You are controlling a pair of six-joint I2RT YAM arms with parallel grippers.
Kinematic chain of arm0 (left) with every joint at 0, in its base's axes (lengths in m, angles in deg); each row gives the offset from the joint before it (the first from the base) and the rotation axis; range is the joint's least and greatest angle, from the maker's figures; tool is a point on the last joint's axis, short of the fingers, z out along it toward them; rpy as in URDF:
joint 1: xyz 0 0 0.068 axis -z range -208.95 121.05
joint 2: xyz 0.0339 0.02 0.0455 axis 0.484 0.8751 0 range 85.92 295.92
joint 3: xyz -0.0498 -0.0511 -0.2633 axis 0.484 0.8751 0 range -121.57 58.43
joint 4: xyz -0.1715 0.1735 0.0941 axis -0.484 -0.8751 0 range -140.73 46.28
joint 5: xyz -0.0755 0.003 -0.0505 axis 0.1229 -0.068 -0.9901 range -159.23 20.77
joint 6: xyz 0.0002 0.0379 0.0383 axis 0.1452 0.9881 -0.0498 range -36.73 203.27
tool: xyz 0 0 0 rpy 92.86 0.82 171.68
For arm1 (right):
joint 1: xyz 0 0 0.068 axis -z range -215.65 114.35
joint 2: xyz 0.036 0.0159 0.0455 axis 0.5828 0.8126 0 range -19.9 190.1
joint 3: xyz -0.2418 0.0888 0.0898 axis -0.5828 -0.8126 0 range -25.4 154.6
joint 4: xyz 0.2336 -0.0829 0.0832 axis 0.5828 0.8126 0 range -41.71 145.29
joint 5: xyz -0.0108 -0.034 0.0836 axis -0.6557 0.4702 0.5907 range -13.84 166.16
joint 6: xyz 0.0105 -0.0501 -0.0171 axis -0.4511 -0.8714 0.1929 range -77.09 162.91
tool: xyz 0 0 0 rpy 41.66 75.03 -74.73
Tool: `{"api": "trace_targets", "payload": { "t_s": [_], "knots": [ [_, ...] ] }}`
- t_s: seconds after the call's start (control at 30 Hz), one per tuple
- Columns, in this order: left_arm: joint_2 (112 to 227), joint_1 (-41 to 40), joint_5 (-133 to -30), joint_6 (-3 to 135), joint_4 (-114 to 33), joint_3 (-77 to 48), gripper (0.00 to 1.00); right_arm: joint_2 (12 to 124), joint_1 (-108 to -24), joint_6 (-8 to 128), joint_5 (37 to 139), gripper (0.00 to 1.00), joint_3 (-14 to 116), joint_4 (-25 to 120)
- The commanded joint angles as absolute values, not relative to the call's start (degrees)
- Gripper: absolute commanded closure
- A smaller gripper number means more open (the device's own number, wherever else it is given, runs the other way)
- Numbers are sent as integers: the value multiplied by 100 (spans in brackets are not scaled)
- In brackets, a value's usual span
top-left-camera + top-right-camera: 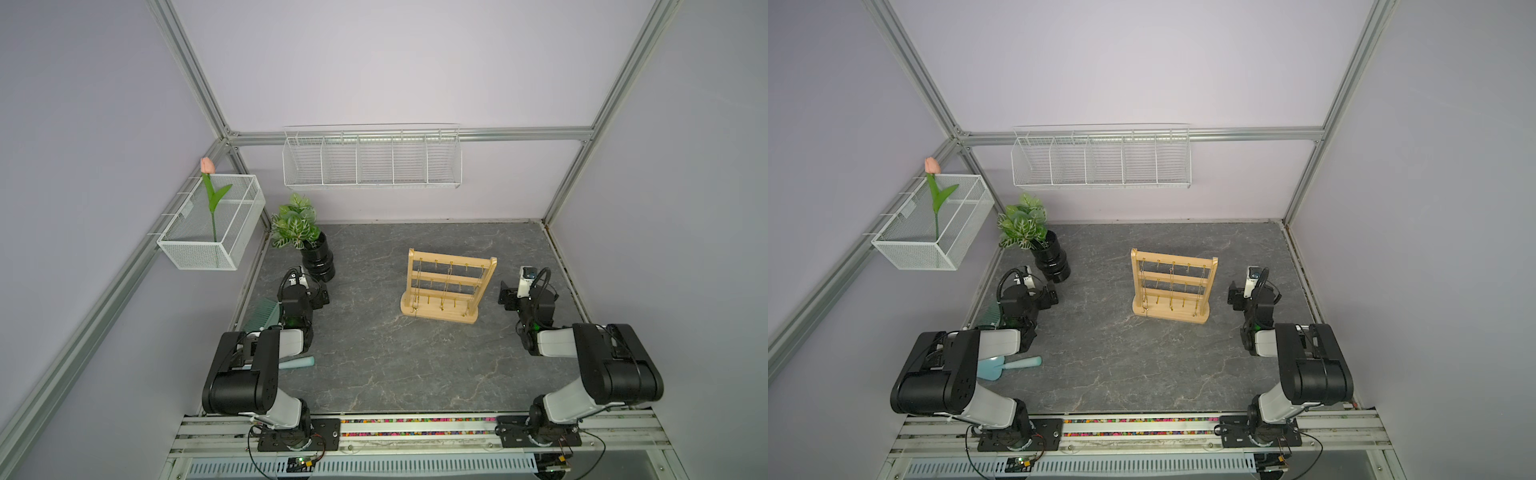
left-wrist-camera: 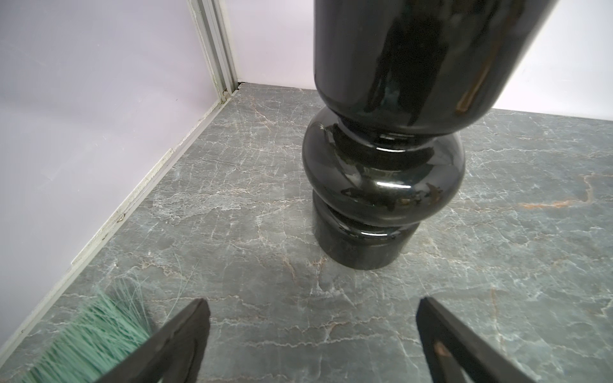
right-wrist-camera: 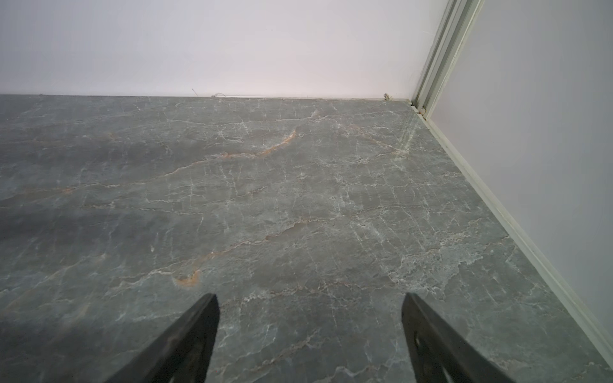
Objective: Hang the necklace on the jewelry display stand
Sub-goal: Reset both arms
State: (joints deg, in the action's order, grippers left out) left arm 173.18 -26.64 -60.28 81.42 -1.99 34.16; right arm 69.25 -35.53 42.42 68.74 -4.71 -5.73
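Grey marbled stone-look surface point(image 1: 374, 365), pale veins, lilac walls and aluminium rails at edges. Light wooden jewelry display stand point(image 1: 451, 281) upright right of centre, well apart from both arms; thin gold necklace chains point(image 1: 448, 276) hang from its hooks. Left end effector point(image 2: 311, 308) jaws wide apart, empty, near glossy black bulbous vase point(image 2: 381, 172); green brush bristles point(image 2: 99, 331) alongside. Right end effector point(image 3: 310, 301) jaws apart, empty, over bare surface near right wall. Open room in front of stand.

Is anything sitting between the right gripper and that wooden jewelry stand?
Nothing visible. Only a stretch of table lies between the right gripper and the jewelry display stand in both top views.
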Motion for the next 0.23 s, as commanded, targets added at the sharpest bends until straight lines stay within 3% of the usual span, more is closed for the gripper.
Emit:
{"api": "trace_targets", "payload": {
  "t_s": [0.0,0.2],
  "knots": [
    [17239,-2640,-6010,8198,-137,3322,1,6874,-3574,4123,6954,11,-475,-528],
    [17237,-2638,-6008,8199,-128,3322,1,6876,-3573,4124,6950,11,-465,-521]
  ]
}}
